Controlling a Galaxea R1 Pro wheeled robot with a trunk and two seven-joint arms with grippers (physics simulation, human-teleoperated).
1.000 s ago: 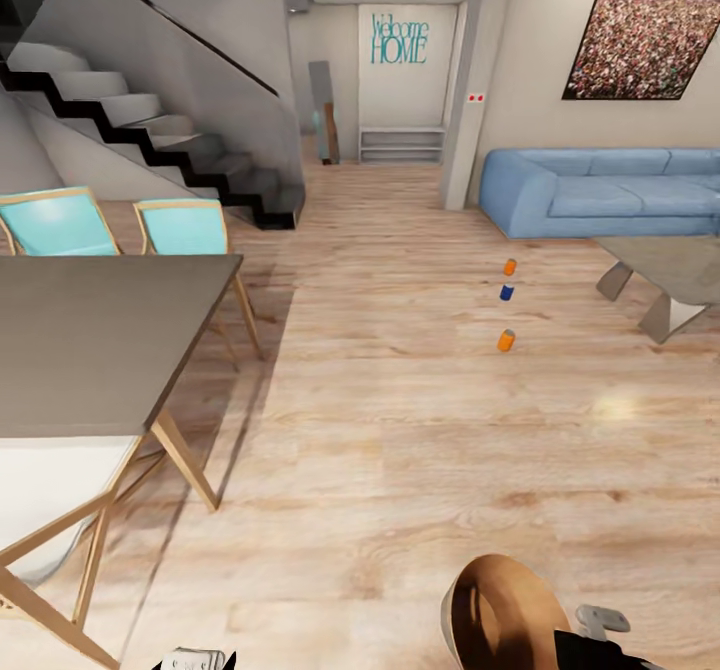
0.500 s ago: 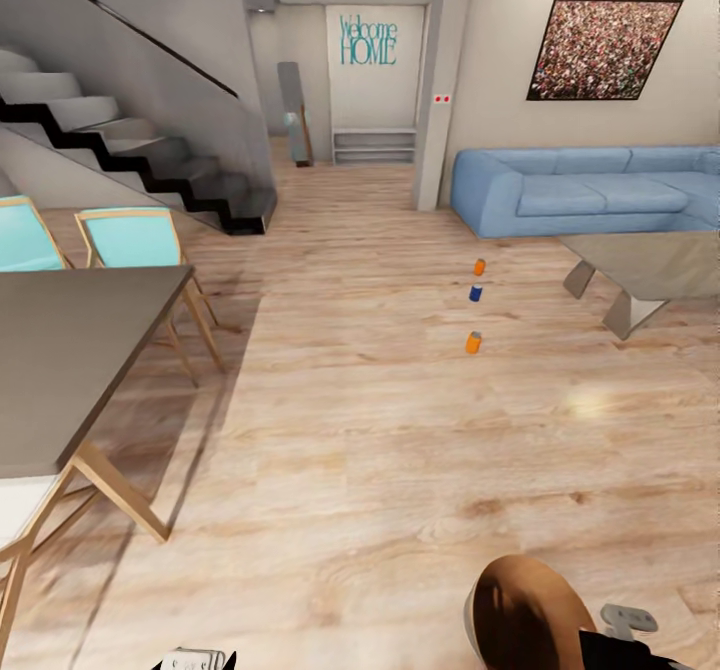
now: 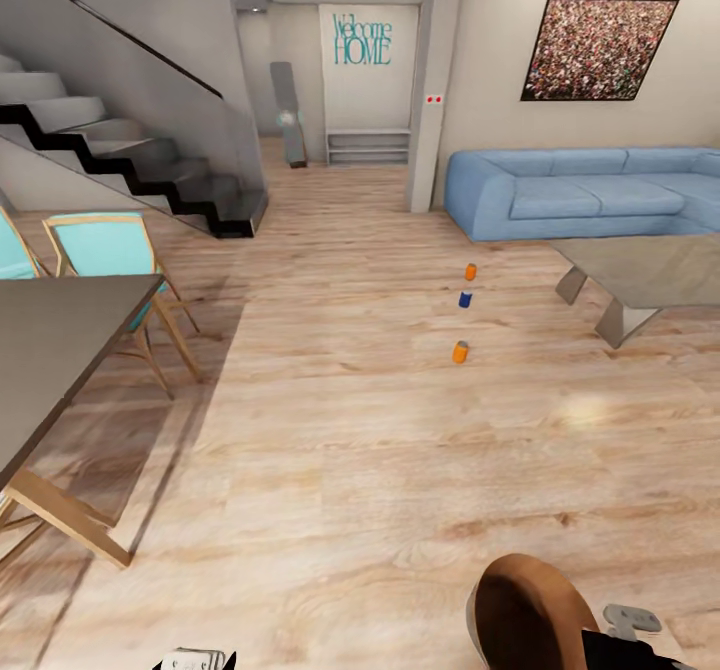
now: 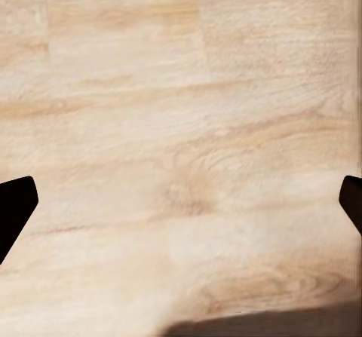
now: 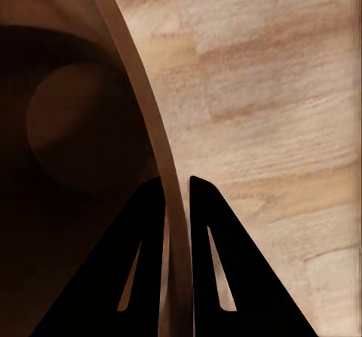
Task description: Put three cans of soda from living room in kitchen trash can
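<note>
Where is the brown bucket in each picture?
Head view: the trash can sits at the bottom edge, right of middle, brown inside showing.
Right wrist view: its rim runs between the right gripper fingers.
Left wrist view: not in it.
Shared landmark: the light wood floor.

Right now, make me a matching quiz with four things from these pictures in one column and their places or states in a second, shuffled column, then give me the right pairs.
Column one:
1. dark blue soda can
2. trash can
3. sofa
4. left end effector

Column two:
A. against the wall under the framed picture
B. open over bare wood floor
C. standing on the floor between two orange cans
D. rim pinched by the right end effector

Right pairs: 1-C, 2-D, 3-A, 4-B
</note>
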